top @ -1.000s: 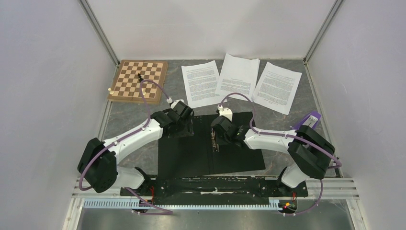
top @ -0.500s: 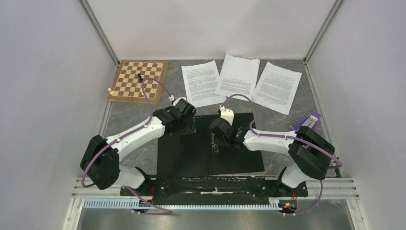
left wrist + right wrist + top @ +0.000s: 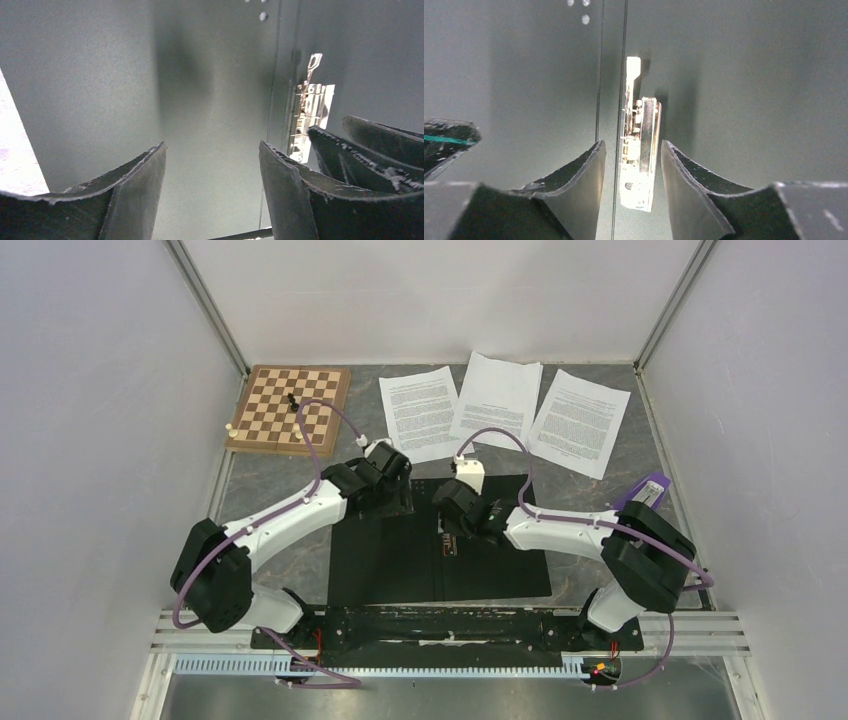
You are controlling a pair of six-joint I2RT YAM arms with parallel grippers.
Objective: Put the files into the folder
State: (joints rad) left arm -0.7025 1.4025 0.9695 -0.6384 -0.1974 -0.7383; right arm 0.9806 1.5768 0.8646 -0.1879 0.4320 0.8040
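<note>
Grey table point(image 3: 245, 475) carries the open folder point(image 3: 500, 570) by its near edge, where the left hand point(image 3: 212, 145) gapes empty and the right hand point(image 3: 631, 145), half open, straddles the clip point(image 3: 641, 130) ungripped.

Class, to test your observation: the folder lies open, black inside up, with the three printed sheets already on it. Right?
No. The folder does lie open, black inside up, but the three printed sheets are not on it: they lie on the table beyond its far edge, as the top external view shows.
</note>
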